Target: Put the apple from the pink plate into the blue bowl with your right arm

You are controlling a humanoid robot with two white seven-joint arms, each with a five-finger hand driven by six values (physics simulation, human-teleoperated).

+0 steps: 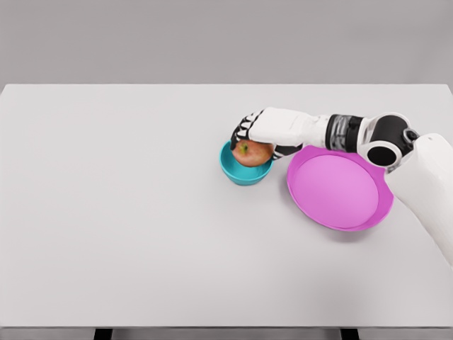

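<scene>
A red-orange apple (252,153) is held just over the small blue bowl (241,174) near the middle of the white table. My right hand (249,133) reaches in from the right and hangs over the bowl, its fingers curled around the top and back of the apple. To the right of the bowl lies the pink plate (340,188), with nothing on it. The white forearm crosses above the plate's far edge.
The white table (127,212) stretches wide to the left and toward the front edge. My right upper arm (425,184) covers the table's right side, next to the plate.
</scene>
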